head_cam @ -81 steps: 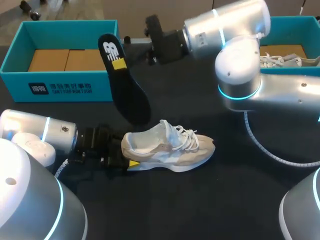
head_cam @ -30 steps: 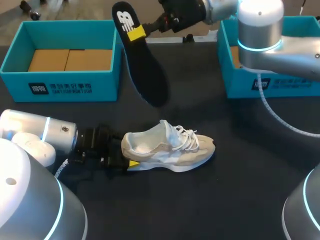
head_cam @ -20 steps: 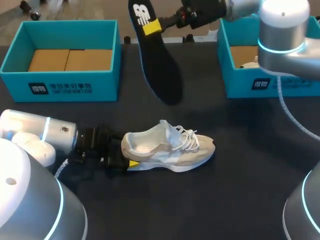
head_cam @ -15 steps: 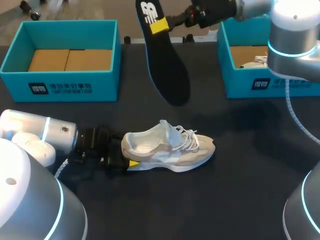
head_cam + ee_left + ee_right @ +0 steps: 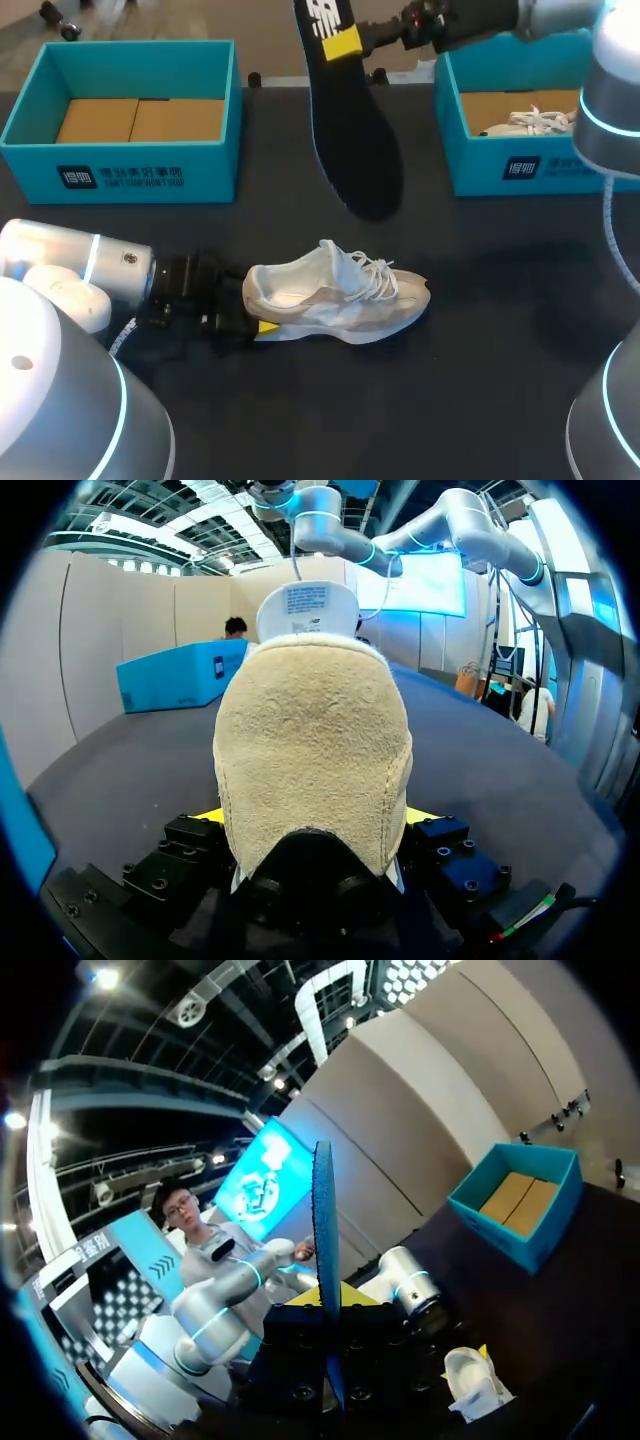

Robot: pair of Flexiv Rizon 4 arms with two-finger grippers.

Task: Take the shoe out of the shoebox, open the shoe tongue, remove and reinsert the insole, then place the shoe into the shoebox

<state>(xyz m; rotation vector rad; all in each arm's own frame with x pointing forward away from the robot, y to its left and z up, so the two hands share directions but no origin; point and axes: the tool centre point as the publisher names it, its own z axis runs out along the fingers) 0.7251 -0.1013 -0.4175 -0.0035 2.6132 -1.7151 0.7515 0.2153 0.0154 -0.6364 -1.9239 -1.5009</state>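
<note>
A beige and white shoe stands upright on the black table, toe to the right. My left gripper holds its heel; in the left wrist view the suede heel fills the gap, a yellow tip pressed to each side. My right gripper is shut on the heel end of the black insole, which hangs in the air over the back middle of the table, above the shoe. In the right wrist view the insole stands edge-on between the yellow tips, with the shoe far below.
A teal shoebox with brown card inside stands at the back left. A second teal shoebox at the back right holds another pale shoe. The table shows bare black in front of the shoe.
My right arm has carried the insole to the right and a little farther back. The left gripper and the shoe have stayed where they were.
</note>
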